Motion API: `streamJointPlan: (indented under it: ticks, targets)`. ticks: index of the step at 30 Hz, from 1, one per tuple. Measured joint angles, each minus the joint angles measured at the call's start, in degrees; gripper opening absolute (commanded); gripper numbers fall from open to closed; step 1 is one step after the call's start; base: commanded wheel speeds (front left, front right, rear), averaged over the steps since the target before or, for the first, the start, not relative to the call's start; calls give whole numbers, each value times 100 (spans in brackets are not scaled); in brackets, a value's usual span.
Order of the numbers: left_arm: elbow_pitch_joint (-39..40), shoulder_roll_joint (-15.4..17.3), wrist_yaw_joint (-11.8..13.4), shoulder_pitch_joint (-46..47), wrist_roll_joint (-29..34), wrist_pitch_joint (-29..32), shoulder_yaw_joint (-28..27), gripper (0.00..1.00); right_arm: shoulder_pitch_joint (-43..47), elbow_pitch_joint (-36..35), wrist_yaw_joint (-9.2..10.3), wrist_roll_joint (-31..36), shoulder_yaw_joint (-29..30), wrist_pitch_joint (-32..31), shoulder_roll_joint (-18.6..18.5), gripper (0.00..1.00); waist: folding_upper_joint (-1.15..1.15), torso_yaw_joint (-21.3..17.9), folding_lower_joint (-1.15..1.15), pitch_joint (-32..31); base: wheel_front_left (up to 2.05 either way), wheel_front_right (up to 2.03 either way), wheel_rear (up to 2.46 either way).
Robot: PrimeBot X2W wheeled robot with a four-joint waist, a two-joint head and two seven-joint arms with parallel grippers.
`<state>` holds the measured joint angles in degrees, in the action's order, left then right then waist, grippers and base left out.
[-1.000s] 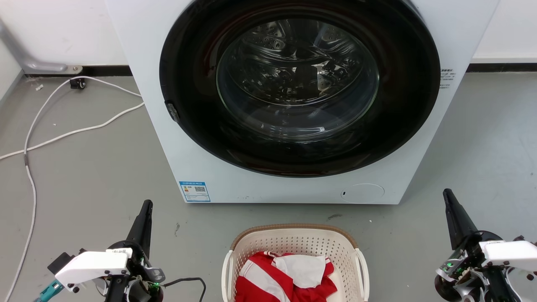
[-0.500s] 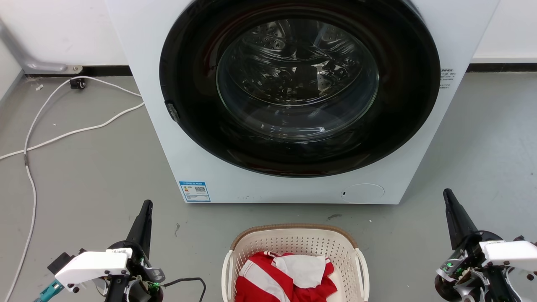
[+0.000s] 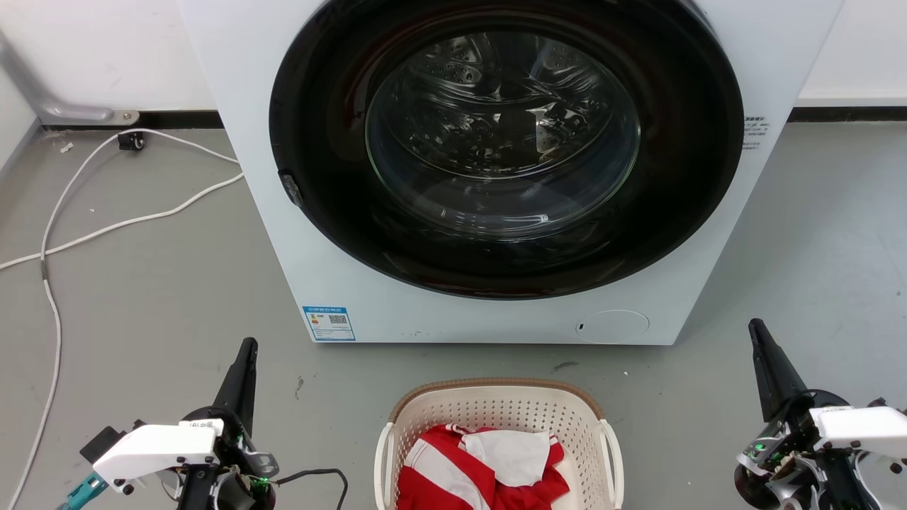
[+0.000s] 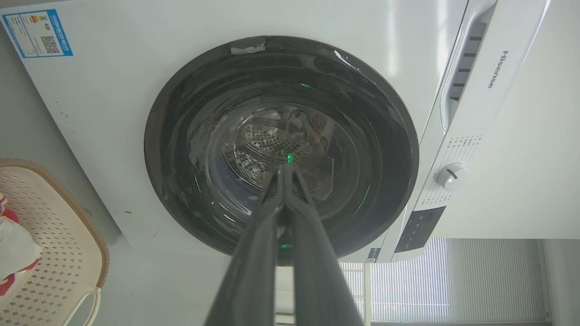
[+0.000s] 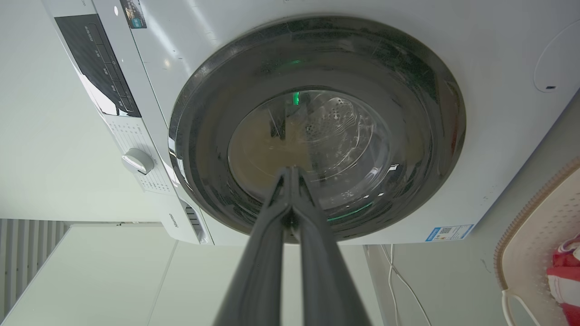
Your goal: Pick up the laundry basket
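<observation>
We are looking at the pre-grasp step, with nothing grabbed yet. The laundry basket (image 3: 496, 407) is sitting on the floor at 6 o'clock in the head view, just in front of the washing machine (image 3: 496, 315), with red-and-white clothes (image 3: 475, 471) lying inside it. The left tool (image 3: 247, 348) is hanging at 7 o'clock and the right tool (image 3: 755, 329) at 4 o'clock. Both are well apart from the basket, one on each side, pointing toward 12. Both are pressed narrow and carrying nothing, and in the wrist views the fingers (image 4: 256, 253) are meeting at their tips. We are judging the next move as spreading both tools, bringing the left in toward 3 o'clock onto the white left handle (image 3: 383, 453) and the right in toward 9 o'clock onto the right handle (image 3: 613, 446). Then comes lowering, clamping and lifting evenly. The handles are thin loops, so we are expecting alignment to need care. An uneven lift is risking tipping the clothes out.
</observation>
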<state>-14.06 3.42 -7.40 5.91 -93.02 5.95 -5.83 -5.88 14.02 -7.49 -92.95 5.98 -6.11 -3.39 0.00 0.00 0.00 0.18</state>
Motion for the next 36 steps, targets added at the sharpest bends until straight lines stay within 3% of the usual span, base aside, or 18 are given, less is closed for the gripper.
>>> streamJointPlan:
  ticks: [4, 5, 11, 25, 36]
  targets:
    - [0, -4, 1, 0, 0, 1, -4, 0, 0, 0, 0, 1, 3, -1, 1, 0, 0, 0, 0, 0, 0, 0, 0]
    - [-22, -9, 1, -10, 0, -5, -1, 100, 14, 23, 0, 0, 0, 1, 2, 100, 0, 0, 0, 0, 0, 0, 0]
    - [-276, -76, 20, -296, 0, -26, 18, 100, 316, 277, 9, 1, -23, 30, 35, 100, 0, -1, 0, 1, 0, 0, 0]
    - [104, -76, 25, -454, 197, -412, 63, 100, 382, 66, 9, 353, -167, 409, 43, 100, 0, -2, 0, 5, 0, 0, 0]
    - [186, -75, 25, -483, 865, -667, -332, 100, 381, -85, 9, 1425, -65, 668, 44, 100, 0, 2, 0, -1, 0, 0, 0]
